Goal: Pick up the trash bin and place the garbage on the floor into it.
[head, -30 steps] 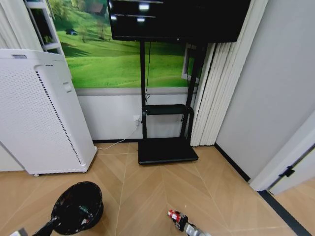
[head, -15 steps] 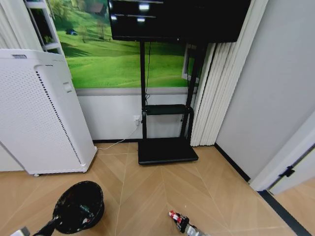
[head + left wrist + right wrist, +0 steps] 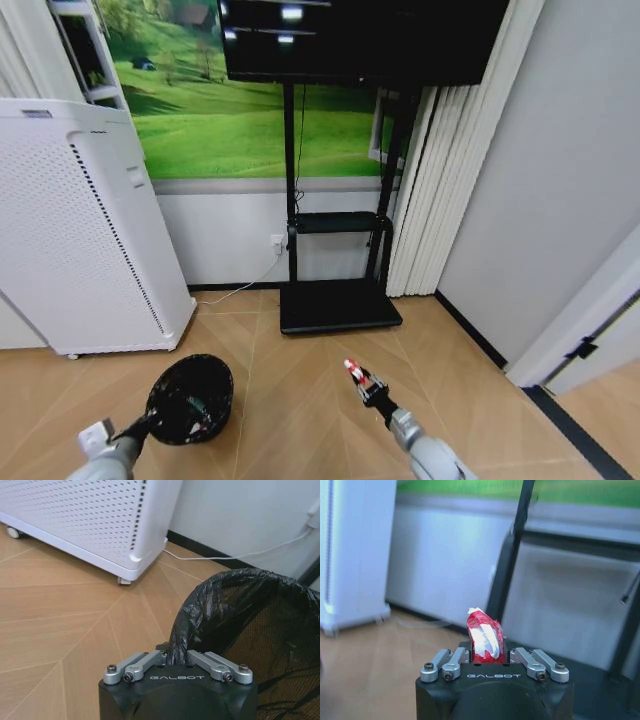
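Held the trash bin [image 3: 190,399] by its rim in the left tool [image 3: 175,656], clamped on the black liner, low above the floor [image 3: 290,400] near the white appliance [image 3: 80,230]. Gripped a red-and-white scrap of garbage [image 3: 483,637] in the right tool [image 3: 362,380], closed on it. Lay to the robot's left of the scrap, bin mouth tipped toward it, with bare parquet between.

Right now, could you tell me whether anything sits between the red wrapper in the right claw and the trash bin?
Nothing visible does. The right claw holds the red wrapper above bare floor, and the trash bin, gripped by the left claw, is open-topped beside it.
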### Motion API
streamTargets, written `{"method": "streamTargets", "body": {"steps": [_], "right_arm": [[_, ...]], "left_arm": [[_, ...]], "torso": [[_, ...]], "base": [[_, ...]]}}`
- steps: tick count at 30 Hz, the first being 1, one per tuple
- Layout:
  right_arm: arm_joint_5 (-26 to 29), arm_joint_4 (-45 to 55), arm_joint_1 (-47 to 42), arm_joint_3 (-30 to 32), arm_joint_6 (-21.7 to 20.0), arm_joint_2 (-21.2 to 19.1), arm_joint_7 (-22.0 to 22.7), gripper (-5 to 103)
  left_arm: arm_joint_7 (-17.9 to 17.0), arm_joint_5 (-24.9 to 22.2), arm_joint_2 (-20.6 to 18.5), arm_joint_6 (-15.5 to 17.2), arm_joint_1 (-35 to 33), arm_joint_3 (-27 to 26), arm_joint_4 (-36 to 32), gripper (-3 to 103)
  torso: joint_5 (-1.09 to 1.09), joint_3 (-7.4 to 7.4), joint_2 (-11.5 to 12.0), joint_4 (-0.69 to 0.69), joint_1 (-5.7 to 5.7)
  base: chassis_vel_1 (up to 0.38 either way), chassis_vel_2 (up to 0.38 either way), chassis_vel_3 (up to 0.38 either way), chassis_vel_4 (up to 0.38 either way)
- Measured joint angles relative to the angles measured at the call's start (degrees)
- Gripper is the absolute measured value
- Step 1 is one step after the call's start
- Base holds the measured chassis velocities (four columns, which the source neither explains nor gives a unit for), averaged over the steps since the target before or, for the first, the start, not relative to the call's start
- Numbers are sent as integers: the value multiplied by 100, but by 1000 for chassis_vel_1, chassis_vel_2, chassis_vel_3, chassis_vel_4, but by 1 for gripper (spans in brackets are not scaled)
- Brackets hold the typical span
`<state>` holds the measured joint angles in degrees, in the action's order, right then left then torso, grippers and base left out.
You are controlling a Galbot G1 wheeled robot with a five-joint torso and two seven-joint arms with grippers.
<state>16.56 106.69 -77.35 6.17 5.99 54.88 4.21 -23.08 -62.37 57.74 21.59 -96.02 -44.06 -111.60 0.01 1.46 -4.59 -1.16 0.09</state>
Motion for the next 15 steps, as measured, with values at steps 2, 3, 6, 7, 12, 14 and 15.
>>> {"method": "streamTargets", "body": {"steps": [2,3,6,7,12,14,15], "right_arm": [[82,311,-22,-41,189,0,-14,31],[82,311,-22,-41,189,0,-14,31],[72,619,-32,-115,380,-30,-151,31],[80,767,-45,-157,472,-55,-208,31],[74,1124,-143,-307,778,-127,-638,30],[22,1135,-171,-334,841,-124,-728,30],[22,1135,-171,-334,841,-124,-728,30]], "left_arm": [[301,-18,-238,-67,155,151,177,3],[301,-18,-238,-67,155,151,177,3],[970,-102,-503,-184,250,349,303,3],[1285,-144,-623,-236,328,506,352,3],[1941,-277,-1099,-427,974,1552,591,3],[1946,-372,-1195,-451,1205,1885,654,3],[1946,-372,-1195,-451,1205,1885,654,3]], "torso": [[-3,0,0,0,0],[-3,0,0,0,0],[0,0,0,-2,0],[-1,0,0,-2,0],[-1,-1,0,-4,-1],[-1,-1,0,-3,-1],[-1,-1,0,-3,-1]], "base": [[0,0,0,0],[0,0,0,0],[0,0,0,0],[0,0,0,0],[0,0,0,0],[0,0,0,0],[0,0,0,0]]}}
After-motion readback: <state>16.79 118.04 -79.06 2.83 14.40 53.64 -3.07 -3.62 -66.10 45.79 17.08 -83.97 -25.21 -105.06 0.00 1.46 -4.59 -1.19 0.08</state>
